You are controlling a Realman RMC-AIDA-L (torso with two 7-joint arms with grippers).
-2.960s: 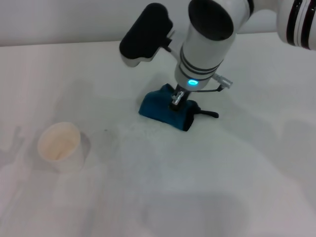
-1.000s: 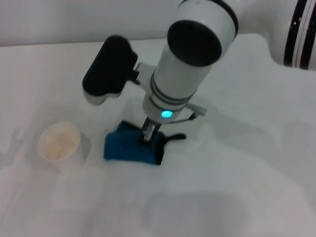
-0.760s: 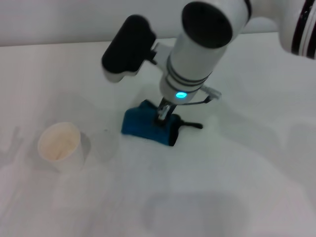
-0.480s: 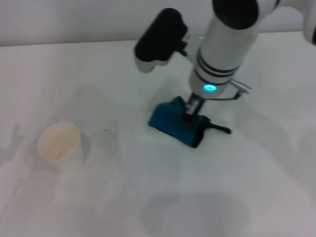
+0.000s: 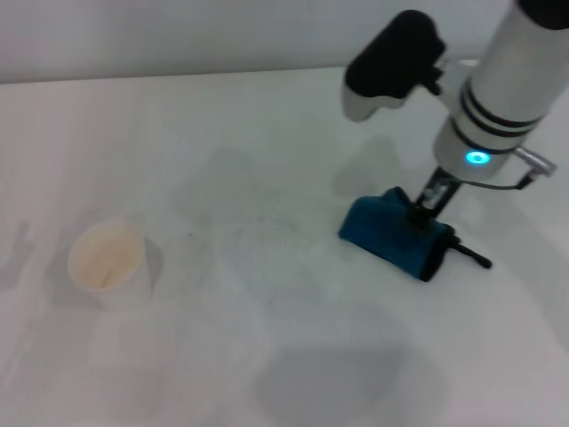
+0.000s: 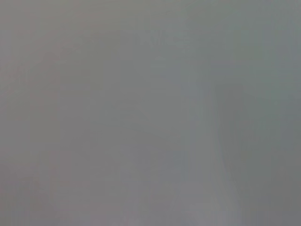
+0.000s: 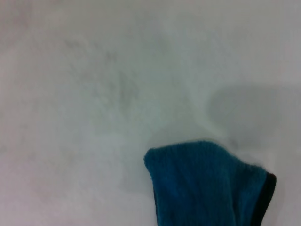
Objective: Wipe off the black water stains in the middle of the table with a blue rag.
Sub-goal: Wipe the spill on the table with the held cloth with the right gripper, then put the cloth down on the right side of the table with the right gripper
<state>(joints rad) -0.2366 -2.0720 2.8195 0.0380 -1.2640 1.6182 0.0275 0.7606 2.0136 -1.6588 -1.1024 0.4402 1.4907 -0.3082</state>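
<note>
The blue rag [image 5: 389,234] lies bunched on the white table [image 5: 267,356], right of the middle, its black loop cord [image 5: 471,257] trailing to the right. My right gripper [image 5: 425,208] comes down from above onto the rag's top and is shut on it. In the right wrist view the blue rag [image 7: 207,188] fills the near corner over the table [image 7: 70,155]. No black water stains show; only faint grey smears [image 5: 258,227] mark the table's middle, and a faint grey smear [image 7: 124,89] shows in the wrist view. The left gripper is out of view.
A white paper cup [image 5: 107,264] stands upright at the left of the table. The table's far edge [image 5: 178,78] runs along the back. The left wrist view is plain grey with nothing to make out.
My right gripper dragged the rag left toward the cup, then swept it back right across the table's middle; it now sits farther right than before.
</note>
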